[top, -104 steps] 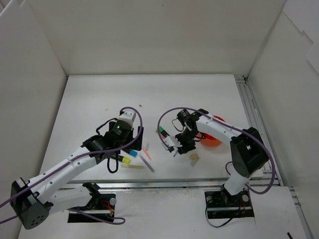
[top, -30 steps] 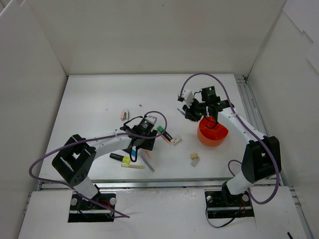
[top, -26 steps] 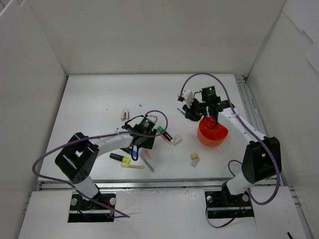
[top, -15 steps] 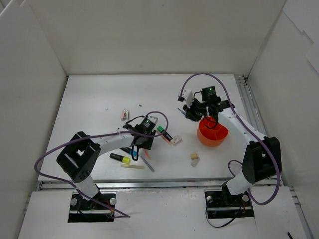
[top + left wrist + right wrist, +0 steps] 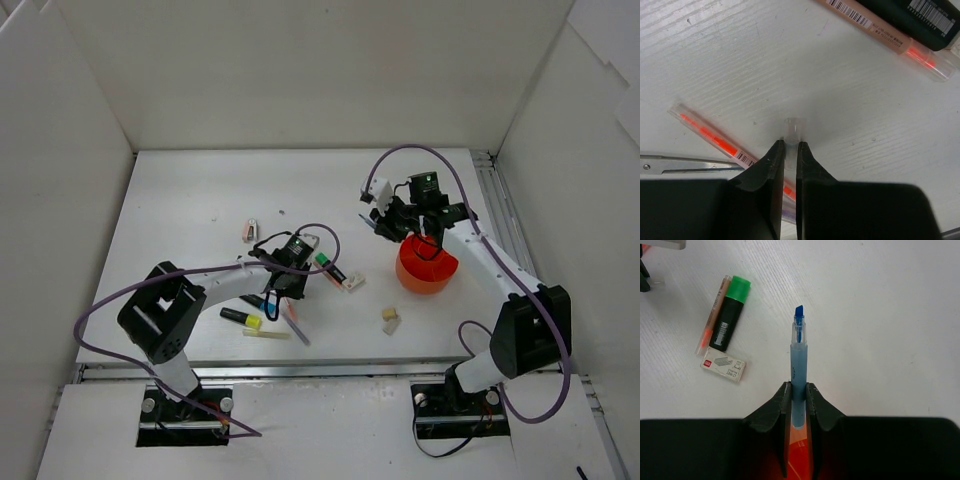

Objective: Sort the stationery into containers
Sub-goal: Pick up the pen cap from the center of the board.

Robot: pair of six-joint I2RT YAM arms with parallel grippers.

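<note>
The blue pen is clamped by its barrel in the right gripper, with the jaws closed tight on it and the pen's long axis running out past the fingertips. The orange pot lies just under and behind that gripper, so the right arm is judged nearer. The pot's offset is shown only from above, the grip only at the wrist. The left gripper, well apart from the pot, is pinched on a thin clear-tipped pen, hidden from above.

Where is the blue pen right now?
The blue pen is pinched in the right gripper, held above the table at the far-left edge of the orange pot, right of centre in the overhead view.
</note>
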